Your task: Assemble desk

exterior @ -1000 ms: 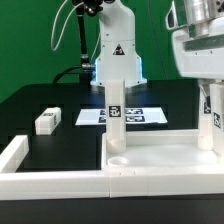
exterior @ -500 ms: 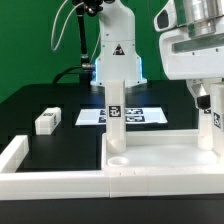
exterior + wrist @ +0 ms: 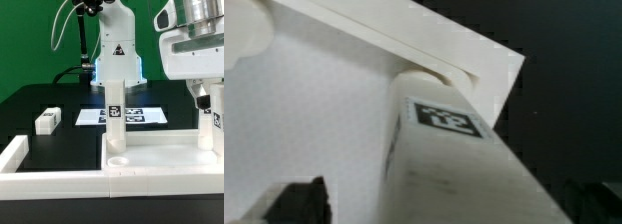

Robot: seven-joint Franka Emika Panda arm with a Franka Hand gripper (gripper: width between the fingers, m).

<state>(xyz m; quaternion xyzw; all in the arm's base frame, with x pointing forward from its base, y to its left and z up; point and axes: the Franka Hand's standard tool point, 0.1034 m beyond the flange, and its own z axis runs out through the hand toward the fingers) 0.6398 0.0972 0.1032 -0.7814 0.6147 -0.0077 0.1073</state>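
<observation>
gripper (image 3: 205,96): jaws spread, holding nothing; one dark fingertip (image 3: 295,202) stands clear of the leg in the wrist view.
right leg (image 3: 212,125): upright in the tabletop's corner at the exterior view's right, just below the gripper (untouched).
tabletop (image 3: 160,157): lying flat, rim up.
second leg (image 3: 116,112): upright in the corner at the exterior view's left.
loose leg (image 3: 47,121): lying well apart, further left.

The exterior view's right edge cuts off the gripper (image 3: 206,96) and the leg (image 3: 212,125) beneath it. In the wrist view the tag (image 3: 448,118) on a leg is sharp and clearly visible.
</observation>
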